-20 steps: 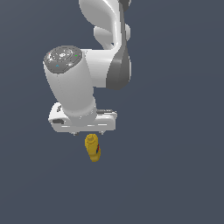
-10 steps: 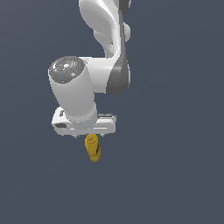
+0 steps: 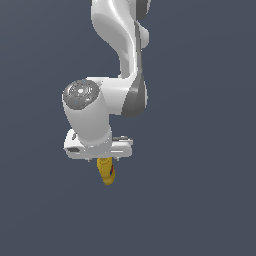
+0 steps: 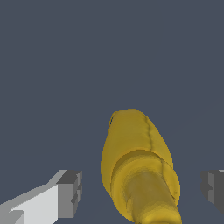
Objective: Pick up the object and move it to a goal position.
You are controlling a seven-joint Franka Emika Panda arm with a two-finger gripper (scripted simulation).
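Pincer [image 4: 142, 188] fingers [image 4: 70, 192] stand spread either side of the yellow bottle [image 4: 140, 170], not touching it, apparently lined up to close.

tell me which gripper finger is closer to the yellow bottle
In the wrist view, the white-backed finger sits nearer the yellow bottle; neither touches it.

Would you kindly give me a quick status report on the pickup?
Pincer open, fingers apart from the yellow bottle. Bottle between them, not gripped. Nothing in the way.
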